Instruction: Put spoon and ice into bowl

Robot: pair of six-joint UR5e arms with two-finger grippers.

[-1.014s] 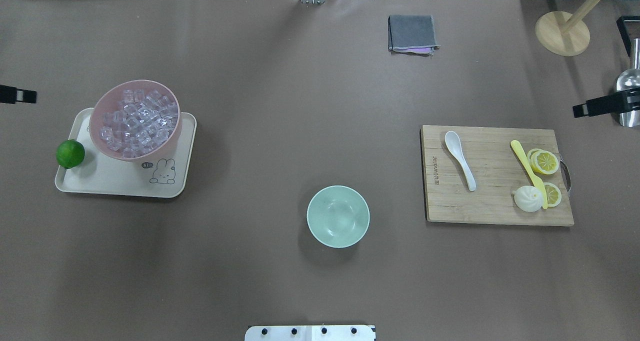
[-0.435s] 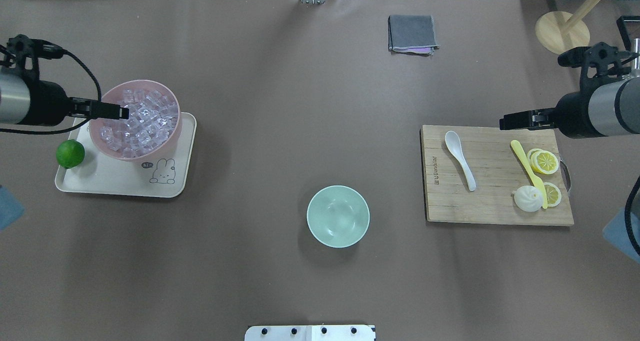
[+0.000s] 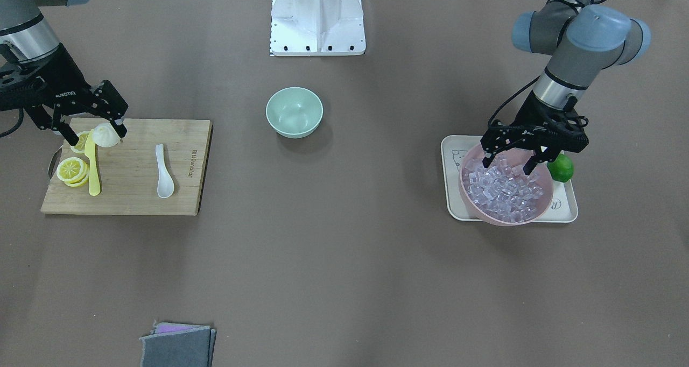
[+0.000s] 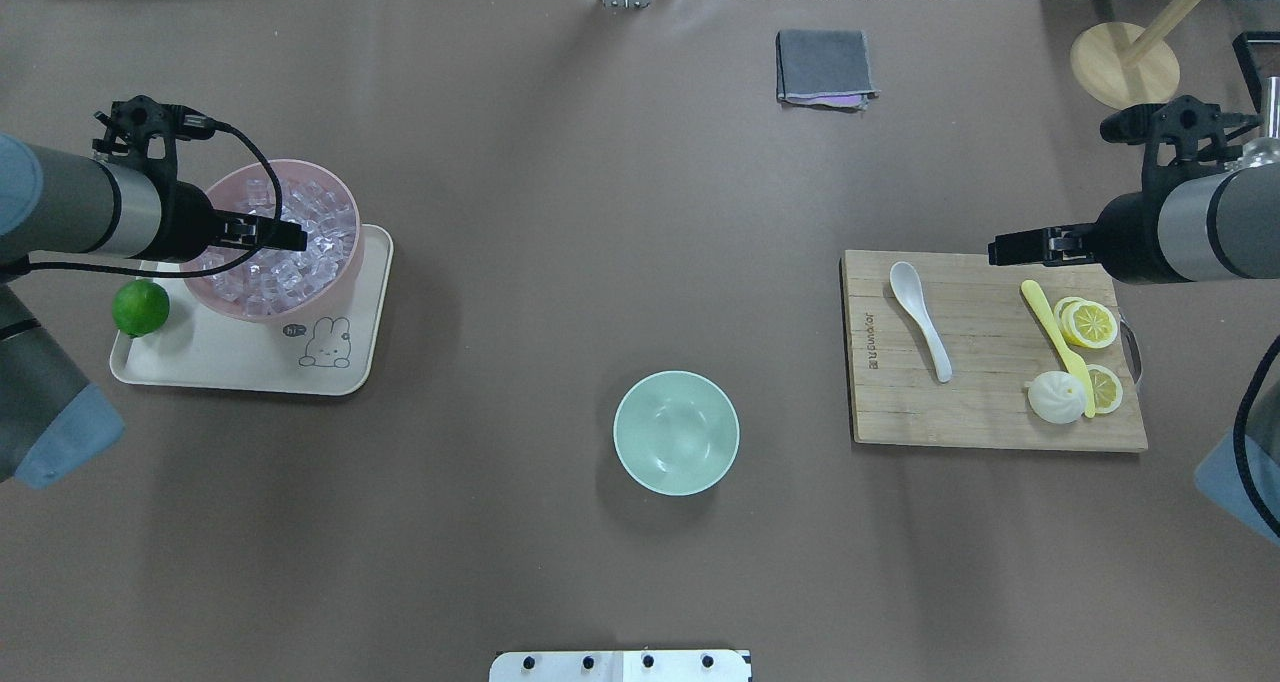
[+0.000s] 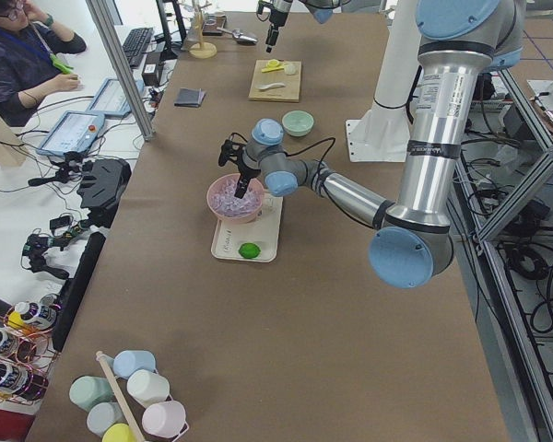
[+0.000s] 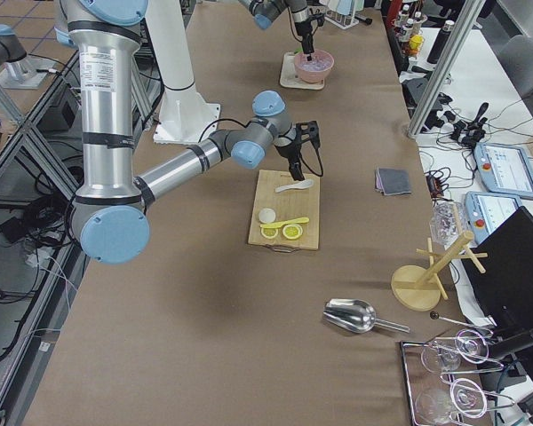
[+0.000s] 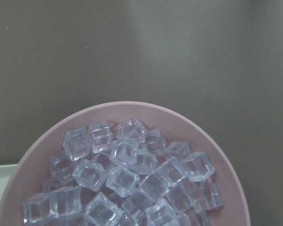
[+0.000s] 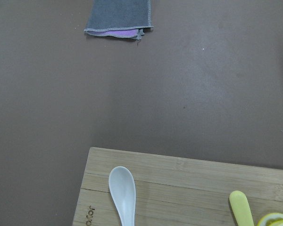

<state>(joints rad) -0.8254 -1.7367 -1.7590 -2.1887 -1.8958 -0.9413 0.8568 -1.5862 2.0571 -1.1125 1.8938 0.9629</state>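
The white spoon (image 4: 920,317) lies on a wooden cutting board (image 4: 990,407), scoop toward the far side; it also shows in the right wrist view (image 8: 122,190). My right gripper (image 4: 1000,250) hangs open and empty above the board's far edge, to the right of the spoon. Several clear ice cubes (image 7: 127,174) fill a pink bowl (image 4: 268,316). My left gripper (image 3: 508,166) is open and empty just above the ice. The mint-green bowl (image 4: 676,432) stands empty at the table's middle front.
The pink bowl sits on a cream tray (image 4: 230,362) with a lime (image 4: 140,307). A yellow knife (image 4: 1050,327), lemon slices (image 4: 1088,324) and a white bun (image 4: 1056,398) share the board. A grey cloth (image 4: 823,65) and a wooden rack base (image 4: 1124,67) are at the far side.
Both arms have come in from the table's sides. The left gripper moved over the pink bowl of ice; the right gripper moved over the cutting board's far edge.
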